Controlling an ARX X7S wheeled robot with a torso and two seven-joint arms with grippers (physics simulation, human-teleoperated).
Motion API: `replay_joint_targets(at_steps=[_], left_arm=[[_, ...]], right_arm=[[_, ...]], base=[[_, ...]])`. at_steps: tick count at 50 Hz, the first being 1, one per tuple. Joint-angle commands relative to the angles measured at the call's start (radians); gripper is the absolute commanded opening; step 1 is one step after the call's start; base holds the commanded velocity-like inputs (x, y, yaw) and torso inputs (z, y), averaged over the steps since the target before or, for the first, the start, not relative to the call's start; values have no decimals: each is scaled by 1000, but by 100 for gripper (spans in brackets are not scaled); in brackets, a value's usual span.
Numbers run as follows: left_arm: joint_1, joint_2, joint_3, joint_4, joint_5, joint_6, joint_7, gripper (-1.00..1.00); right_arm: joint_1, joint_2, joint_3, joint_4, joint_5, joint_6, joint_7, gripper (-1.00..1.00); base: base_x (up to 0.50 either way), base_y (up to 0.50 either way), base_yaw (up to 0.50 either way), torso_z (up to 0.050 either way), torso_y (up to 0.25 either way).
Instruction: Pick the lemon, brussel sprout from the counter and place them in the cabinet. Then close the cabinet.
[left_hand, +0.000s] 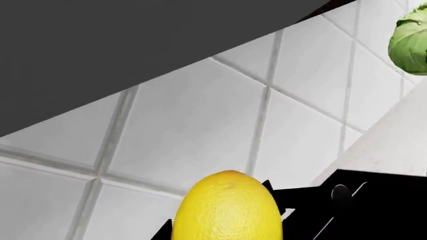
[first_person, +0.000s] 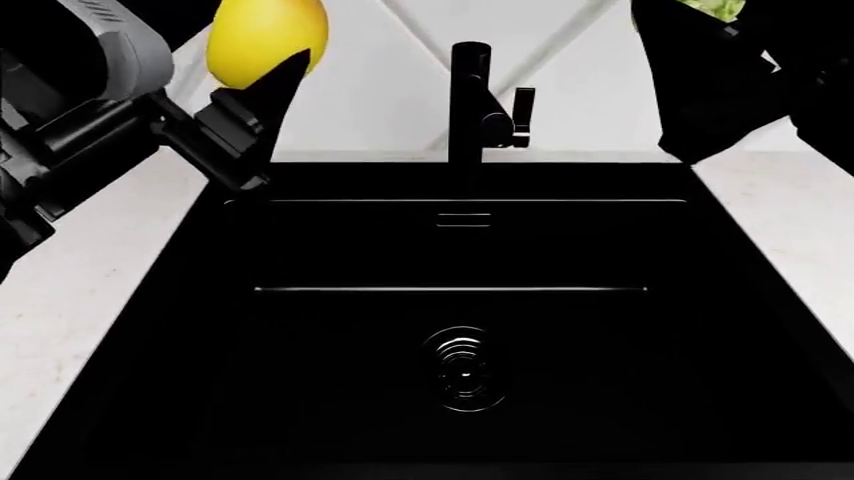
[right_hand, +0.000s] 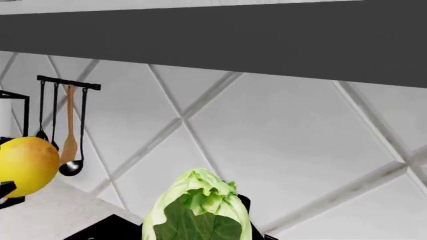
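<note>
1. Looking down, in the head view, into a black sink (first_person: 174, 330) with a round drain (first_person: 462, 368) at its floor, set into the white marble-look counter (first_person: 80, 260) flanking it on both sides.
2. Rising behind the basin at the middle of the rear rim: a black faucet (first_person: 471, 110) with a side lever.
3. Reaching in from the left above the counter, the left claw (first_person: 260, 75) pinching the lemon (first_person: 264, 38), dark fingers (first_person: 254, 115) pressing against its lower side; fruit lifted clear of the counter, in front of the tiled wall.
4. Showing in the left wrist view, the same lemon (left_hand: 227, 210) sitting between the black fingers (left_hand: 270, 186), only partly visible beside it, so closing just to the fruit's width.
5. Hanging at the upper right of the head view, the right claw (first_person: 707, 60) gripping the brussel sprout (first_person: 710, 8), only a sliver of green peeking above the dark housing.
6. Appearing in the right wrist view, the brussel sprout (right_hand: 199, 210) held up close with leafy layers upward, black finger parts (right_hand: 244, 201) just behind it; raised off the counter (right_hand: 47, 215).
7. Hanging farther off in that view, a rail of utensils (right_hand: 67, 125) on the diagonally tiled wall (right_hand: 267, 150).
8. Spanning overhead, a flat dark grey underside (right_hand: 213, 45).
</note>
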Motion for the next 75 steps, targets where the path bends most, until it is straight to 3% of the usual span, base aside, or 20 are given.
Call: replay_joint_targets(at_steps=[1, 14, 36, 53, 64, 75], left_arm=[[-36, -10, -125, 138, -117, -80, -120, -100], [-216, -12, -214, 184, -265, -182, -217, -100], [-445, 30, -199, 145, -347, -213, -272, -100], [-657, 78, -32, 51, -176, -145, -238, -100], [-735, 68, 188, -124, 117, 38, -157, -100], [-785, 107, 284, -358, 283, 194, -127, -100]], right_arm=[[9, 16, 5, 0, -14, 6, -7, -100], [-17, 25, 0, -7, -23, 6, 0, -100], [-61, 47, 14, -18, -29, -10, 0, -100], [-58, 47, 3, -18, -40, -13, -9, -100], [-54, 42, -3, -22, -43, -18, -13, -100], [-67, 41, -4, -28, -57, -28, -21, -100]], base=[[0, 0, 0, 0, 0], [0, 0, 0, 0, 1], [0, 0, 0, 0, 0], [0, 0, 0, 0, 1], [0, 0, 0, 0, 0], [0, 0, 0, 1, 1]])
